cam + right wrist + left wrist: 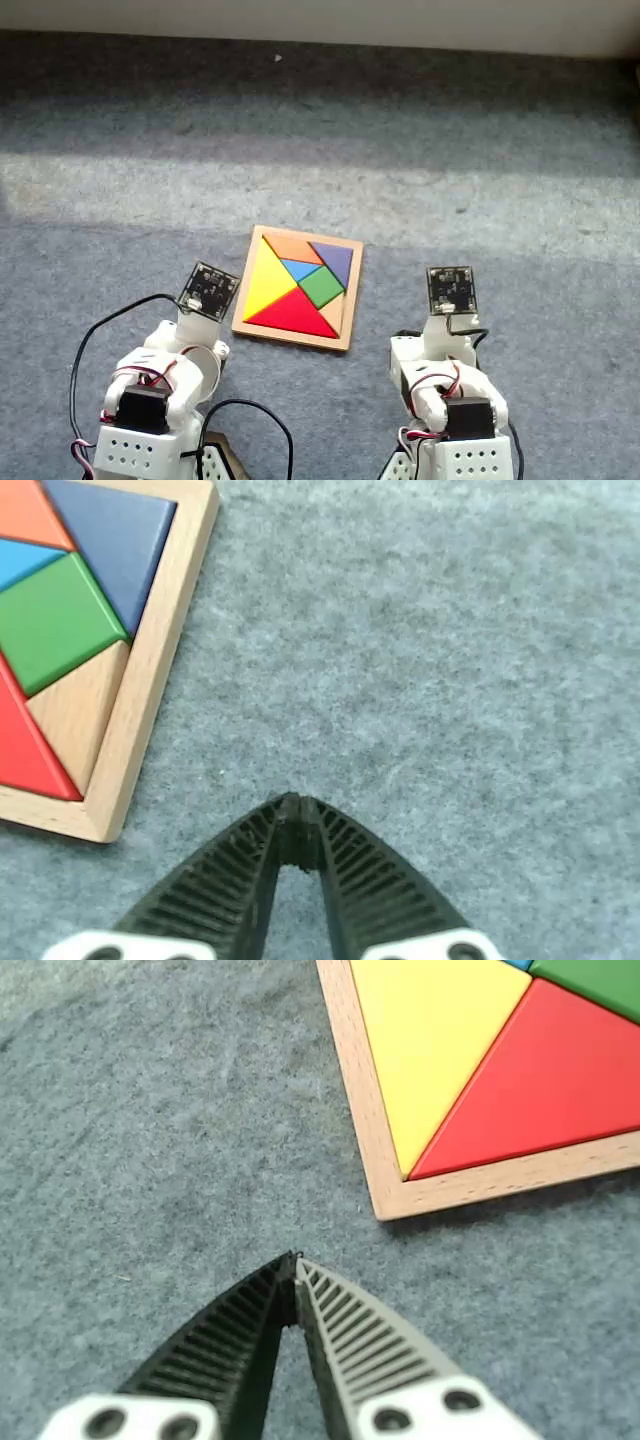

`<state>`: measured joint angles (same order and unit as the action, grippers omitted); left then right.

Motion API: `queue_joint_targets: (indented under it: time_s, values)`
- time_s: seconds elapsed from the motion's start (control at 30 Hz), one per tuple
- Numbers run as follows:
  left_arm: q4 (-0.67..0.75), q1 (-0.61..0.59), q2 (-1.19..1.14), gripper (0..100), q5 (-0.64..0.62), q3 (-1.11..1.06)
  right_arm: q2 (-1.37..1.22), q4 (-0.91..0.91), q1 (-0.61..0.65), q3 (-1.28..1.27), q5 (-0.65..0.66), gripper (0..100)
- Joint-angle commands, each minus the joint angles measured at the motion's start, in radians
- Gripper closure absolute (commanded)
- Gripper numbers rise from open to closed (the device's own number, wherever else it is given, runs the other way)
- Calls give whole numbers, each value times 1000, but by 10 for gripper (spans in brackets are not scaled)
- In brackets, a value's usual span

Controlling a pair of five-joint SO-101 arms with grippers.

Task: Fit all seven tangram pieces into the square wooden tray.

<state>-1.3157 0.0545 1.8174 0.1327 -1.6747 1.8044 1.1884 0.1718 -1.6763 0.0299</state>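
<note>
We judge the task finished: the square wooden tray (355,297) lies on the grey desk (450,200) between the two arms, and we count all seven pieces seated flat inside it. The yellow triangle (264,285) and red triangle (292,314) take the half nearer the left arm. The orange parallelogram (288,246), dark blue triangle (336,261), light blue piece (300,269), green square (322,287) and plain wooden triangle (334,314) fill the rest, with no gap we can make out. The left claw (297,1265) is clenched on nothing, near one tray corner. The right claw (292,805) is likewise clenched and empty, near the opposite side.
</note>
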Motion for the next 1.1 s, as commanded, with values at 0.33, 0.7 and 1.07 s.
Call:
queue_joint_targets:
  time_s: [0.33, 0.7, 1.07]
  values:
    - [-5, 12, 4, 993, 8, -22, -10, 4, -10, -143, 12, 992]
    - [-5, 12, 4, 993, 8, -22, -10, 4, -10, -143, 12, 992]
    - [-5, 12, 4, 993, 8, -22, -10, 4, -10, -143, 12, 992]
